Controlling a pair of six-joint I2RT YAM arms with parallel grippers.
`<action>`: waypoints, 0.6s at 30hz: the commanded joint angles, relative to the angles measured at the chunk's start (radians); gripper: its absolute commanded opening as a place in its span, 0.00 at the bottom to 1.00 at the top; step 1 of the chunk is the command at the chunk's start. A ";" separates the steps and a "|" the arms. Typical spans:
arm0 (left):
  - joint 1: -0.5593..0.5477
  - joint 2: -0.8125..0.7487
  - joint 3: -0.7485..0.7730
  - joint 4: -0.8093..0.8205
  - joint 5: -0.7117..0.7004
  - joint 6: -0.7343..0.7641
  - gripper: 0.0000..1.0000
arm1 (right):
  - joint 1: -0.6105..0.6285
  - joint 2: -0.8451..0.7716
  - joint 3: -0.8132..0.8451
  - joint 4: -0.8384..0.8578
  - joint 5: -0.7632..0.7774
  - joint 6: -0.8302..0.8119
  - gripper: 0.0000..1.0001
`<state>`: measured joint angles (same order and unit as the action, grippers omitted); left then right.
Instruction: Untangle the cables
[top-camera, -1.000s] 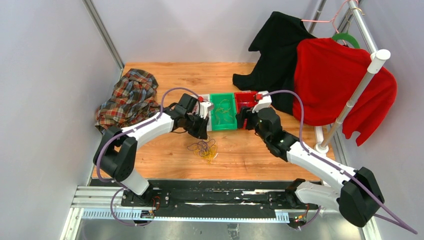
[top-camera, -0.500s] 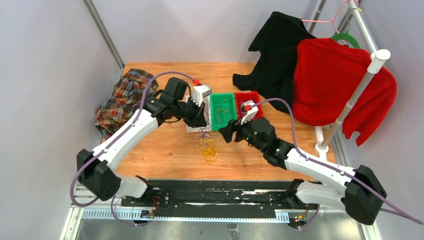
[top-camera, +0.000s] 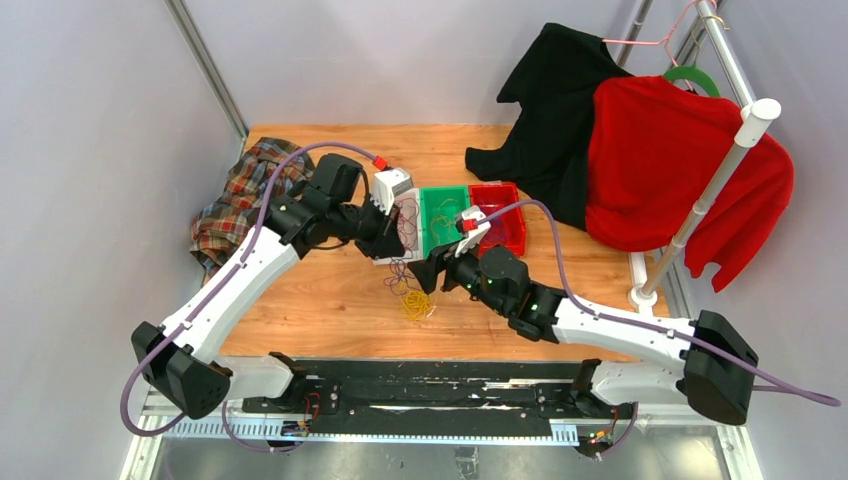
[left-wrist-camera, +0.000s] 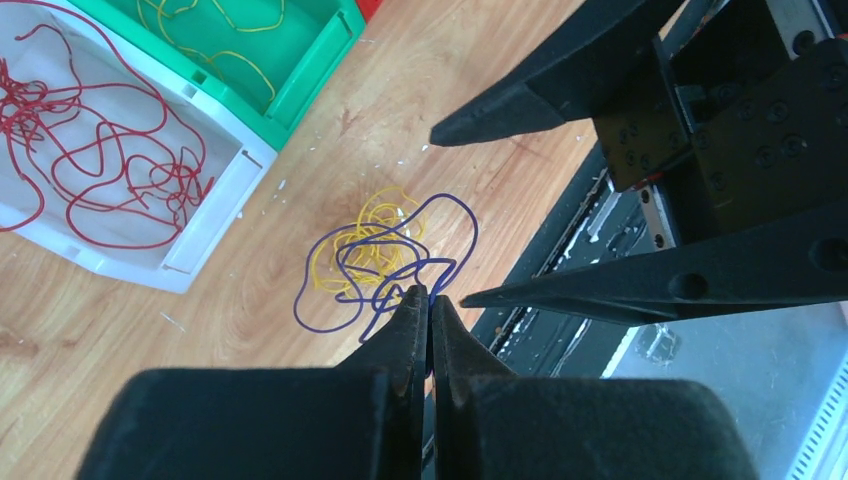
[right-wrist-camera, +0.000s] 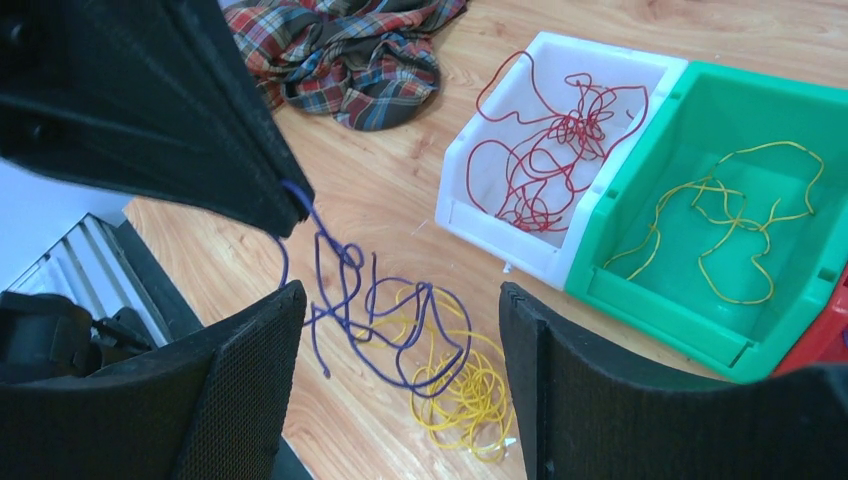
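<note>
Only wrist views show left gripper (left-wrist-camera: 428, 298) clenching the purple cable (left-wrist-camera: 380, 268); right gripper (right-wrist-camera: 400, 300) released

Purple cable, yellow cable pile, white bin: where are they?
purple cable (right-wrist-camera: 385, 320), right wrist view, middle of its loops.
yellow cable pile (right-wrist-camera: 465, 395), right wrist view, on the coils.
white bin (right-wrist-camera: 500, 250), right wrist view, its near wall.

Top view overhead; wrist views close, sharing purple cable (left-wrist-camera: 390, 270).
</note>
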<state>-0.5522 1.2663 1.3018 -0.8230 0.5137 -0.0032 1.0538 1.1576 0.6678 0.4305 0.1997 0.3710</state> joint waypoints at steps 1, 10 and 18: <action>-0.009 -0.032 0.025 -0.026 0.016 -0.019 0.01 | 0.012 0.045 0.061 0.059 0.082 0.010 0.71; -0.011 -0.025 0.050 -0.037 0.060 -0.014 0.01 | 0.011 0.145 0.082 0.157 0.118 0.023 0.69; -0.011 -0.016 0.133 -0.052 0.225 -0.031 0.01 | 0.011 0.313 0.119 0.236 0.074 0.049 0.62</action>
<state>-0.5541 1.2507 1.3705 -0.8665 0.6155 -0.0177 1.0538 1.4063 0.7410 0.5961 0.2825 0.3920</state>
